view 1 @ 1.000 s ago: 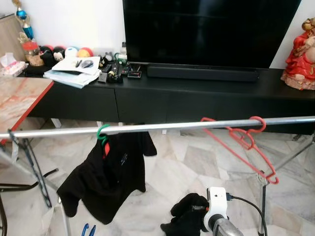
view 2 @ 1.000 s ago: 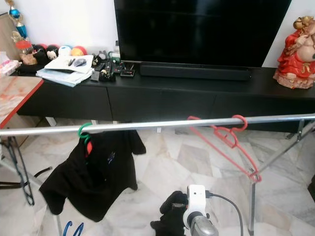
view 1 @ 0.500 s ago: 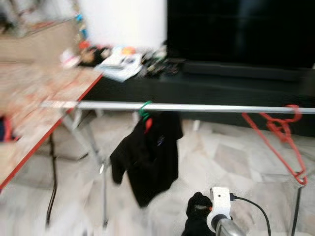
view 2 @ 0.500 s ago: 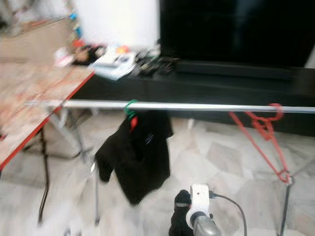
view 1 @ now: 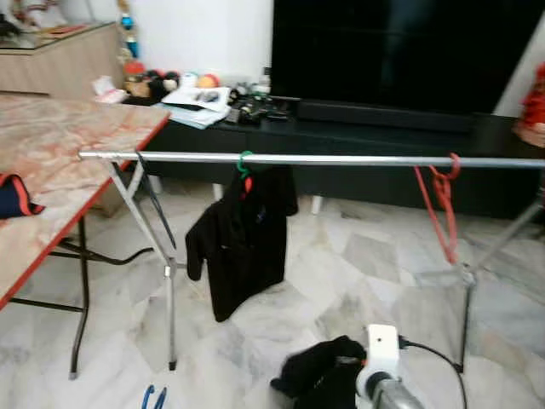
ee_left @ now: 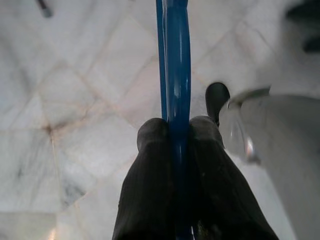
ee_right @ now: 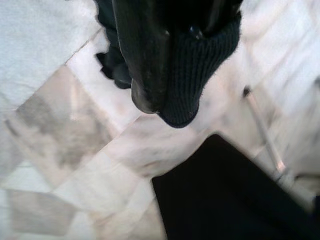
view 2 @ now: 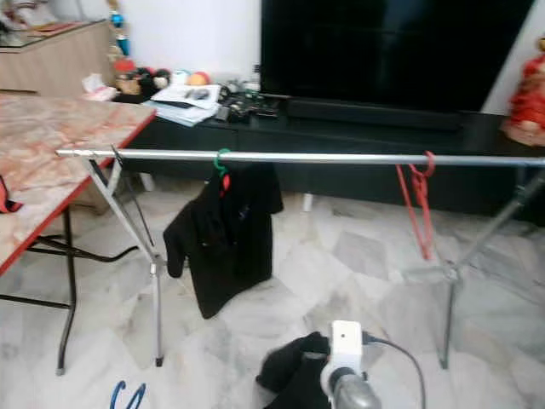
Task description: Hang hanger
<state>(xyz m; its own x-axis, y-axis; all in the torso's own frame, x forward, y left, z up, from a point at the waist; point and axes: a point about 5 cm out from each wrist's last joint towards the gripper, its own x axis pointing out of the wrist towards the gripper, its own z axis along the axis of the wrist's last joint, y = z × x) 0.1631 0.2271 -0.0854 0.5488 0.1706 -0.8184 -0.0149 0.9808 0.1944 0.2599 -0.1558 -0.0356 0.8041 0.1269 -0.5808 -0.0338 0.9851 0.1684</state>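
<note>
Pinching a blue hanger [ee_left: 176,75], left fingers [ee_left: 150,190] closed, right fingers [ee_right: 145,55] seemingly gripping black cloth [ee_right: 195,65]

The long silver metal rail [view 1: 341,159] is bare between the black garment on a green hanger [view 1: 243,239] and the red plastic hanger [view 1: 438,204]. A red-edged marble-patterned table [view 1: 60,162] crowds the rail's left end, and a low black TV cabinet [view 1: 358,153] stands close behind.

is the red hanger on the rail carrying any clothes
No, the red hanger hangs bare on the metal rail; only the green hanger carries a black shirt.
</note>
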